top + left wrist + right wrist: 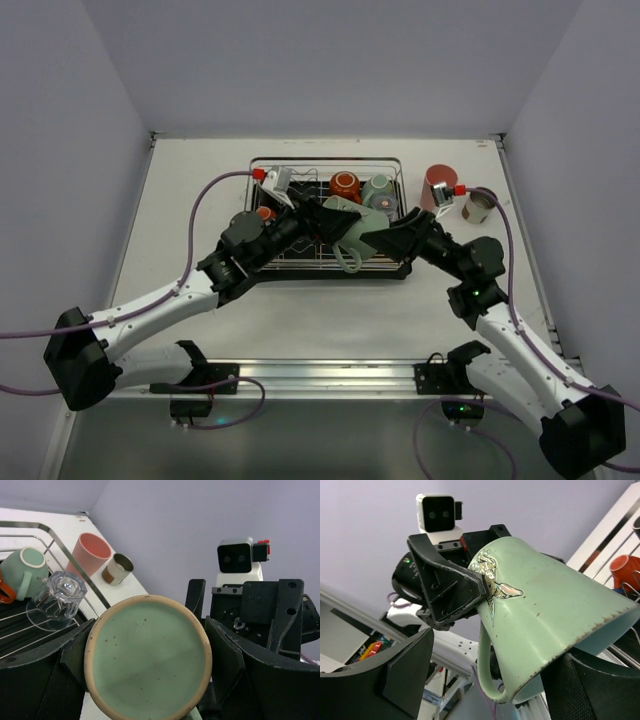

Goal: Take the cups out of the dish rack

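Left claw: clamped on the base of the mint-green mug, holding it sideways above the near side of the dish rack, rim offered rightward.
Right claw: spread around that rim, not gripping; likely a handover.
Far right: pink tumbler on worktop, already unloaded.

Side by side, the left arm and the right arm wear glossy white shells between chunky black joints; a purple cable runs along each, ending in a red plug; the left arm's boxy white wrist camera shows twin dark lenses; the right gripper has broad matt black fingers; a green light glows on the left arm.
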Controlling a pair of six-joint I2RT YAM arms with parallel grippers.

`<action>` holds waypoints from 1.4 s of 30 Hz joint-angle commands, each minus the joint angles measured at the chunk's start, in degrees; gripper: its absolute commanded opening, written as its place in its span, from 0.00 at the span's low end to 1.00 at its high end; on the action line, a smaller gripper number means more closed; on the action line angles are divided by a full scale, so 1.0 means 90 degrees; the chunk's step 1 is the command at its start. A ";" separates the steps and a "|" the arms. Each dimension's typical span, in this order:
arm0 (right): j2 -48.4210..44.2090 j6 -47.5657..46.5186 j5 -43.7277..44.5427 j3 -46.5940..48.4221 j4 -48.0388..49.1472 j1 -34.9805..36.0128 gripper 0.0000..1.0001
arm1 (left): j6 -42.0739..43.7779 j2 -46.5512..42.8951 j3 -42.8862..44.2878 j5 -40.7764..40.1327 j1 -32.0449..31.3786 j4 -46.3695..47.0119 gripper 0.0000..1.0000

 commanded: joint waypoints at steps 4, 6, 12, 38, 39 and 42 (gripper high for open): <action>-0.0310 0.0065 0.0640 -0.0069 0.0699 0.0212 0.75 | -0.0361 -0.0270 -0.0061 0.0114 -0.0035 0.1812 0.18; -0.0174 0.0172 0.0631 -0.0030 0.1019 0.0242 0.63 | -0.0430 -0.0133 -0.0080 0.0182 -0.0093 0.1900 0.18; 0.0168 0.0885 0.0904 -0.0342 0.2270 0.0320 0.25 | -0.0391 -0.0259 -0.0344 -0.0402 -0.0298 0.2154 0.36; 0.1436 -0.5686 0.5983 0.4823 -0.9369 -0.0988 0.00 | 0.3378 -0.2310 0.0662 -0.2914 -0.0337 -0.5316 1.00; 0.1747 -0.5735 0.5885 0.4862 -0.9379 -0.1201 0.00 | 0.3388 -0.2311 0.0614 -0.2836 -0.0337 -0.5374 1.00; 0.2285 -0.5843 0.5641 0.4999 -0.9350 -0.1408 0.00 | 0.3428 -0.2301 0.0623 -0.2583 -0.0337 -0.5433 1.00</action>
